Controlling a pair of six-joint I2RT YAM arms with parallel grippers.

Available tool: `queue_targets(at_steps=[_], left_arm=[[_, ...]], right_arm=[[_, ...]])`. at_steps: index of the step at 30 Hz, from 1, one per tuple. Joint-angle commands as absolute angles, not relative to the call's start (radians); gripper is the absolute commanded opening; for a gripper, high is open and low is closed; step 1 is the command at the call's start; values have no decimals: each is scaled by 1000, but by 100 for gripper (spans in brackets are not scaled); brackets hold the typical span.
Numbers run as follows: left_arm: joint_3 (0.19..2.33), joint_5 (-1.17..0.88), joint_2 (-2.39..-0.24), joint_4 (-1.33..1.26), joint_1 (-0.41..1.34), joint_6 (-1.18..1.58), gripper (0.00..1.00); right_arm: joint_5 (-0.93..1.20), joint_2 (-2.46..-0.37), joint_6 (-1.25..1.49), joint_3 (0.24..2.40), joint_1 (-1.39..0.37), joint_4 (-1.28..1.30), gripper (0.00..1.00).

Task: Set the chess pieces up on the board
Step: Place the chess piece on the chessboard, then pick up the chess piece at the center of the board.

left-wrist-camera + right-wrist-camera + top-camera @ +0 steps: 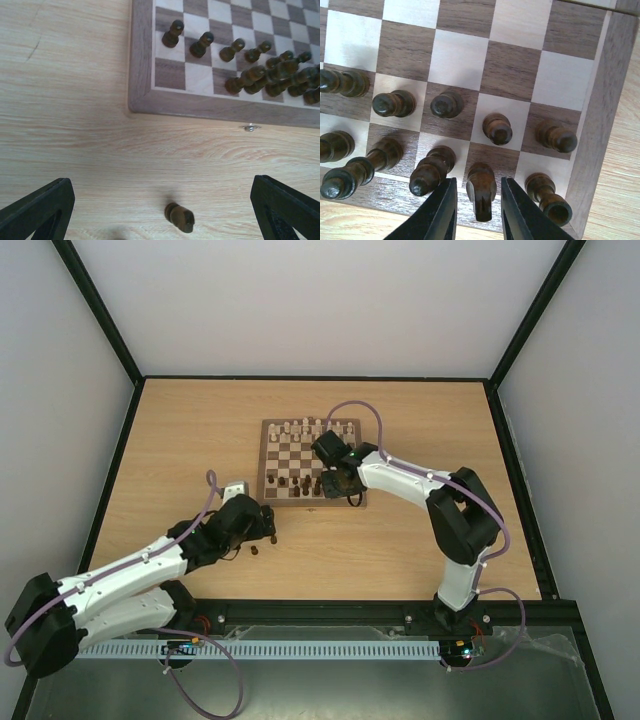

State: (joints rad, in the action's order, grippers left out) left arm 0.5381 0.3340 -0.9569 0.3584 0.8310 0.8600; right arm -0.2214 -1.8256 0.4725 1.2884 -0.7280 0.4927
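A: Layout, biggest first?

B: Light wooden table (180,440); toward its far middle, the board (266,462). Reaching in from the near left, the left arm (130,575); from the near right, the right arm (400,475), out over the board's near right corner.

A: Step in hand?

B: Looks like filling the near rows with the dark pieces (300,483), opposite the white pieces (315,427) along the far rows. Most dark ones crowded on the near two rows. Two stray pieces (180,218) off the board, on the table just near-left of it.

A: Fingers?

B: On the right gripper (479,200): narrow, straddling a dark piece (481,189) on the nearest row, one square in from the right corner. Slivers of gap on both sides, so probably not clamping. On the left gripper (161,200): spread wide, holding nothing, poised above a stray piece.

A: Next move?

B: By that reading: raise the right gripper straight up, clear of the close neighbours. Lower the left around the stray, apparently standing upright. Pinch low, then stand it on a free square.

A: Anything shown in one view and hidden in another?

B: From above, both arms and the white rows, yet no sight of the right fingers, hidden under the arm. From the right wrist, that gap and the corner rook (547,197). From the left wrist, the stray between the wide fingers, plus a small metal clasp (249,128) on the board's near edge, not discernible from above.
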Motion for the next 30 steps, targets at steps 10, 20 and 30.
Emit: queue_targets(at_steps=[10, 20, 30], left_arm=[[459, 314, -983, 373, 835, 933, 80], [564, 357, -1197, 359, 951, 947, 70], [641, 395, -1354, 366, 974, 945, 67]], right_arm=[[-205, -1654, 457, 1243, -725, 529, 33], [-191, -1477, 463, 1126, -724, 541, 33], [-193, -1382, 455, 1043, -724, 539, 33]])
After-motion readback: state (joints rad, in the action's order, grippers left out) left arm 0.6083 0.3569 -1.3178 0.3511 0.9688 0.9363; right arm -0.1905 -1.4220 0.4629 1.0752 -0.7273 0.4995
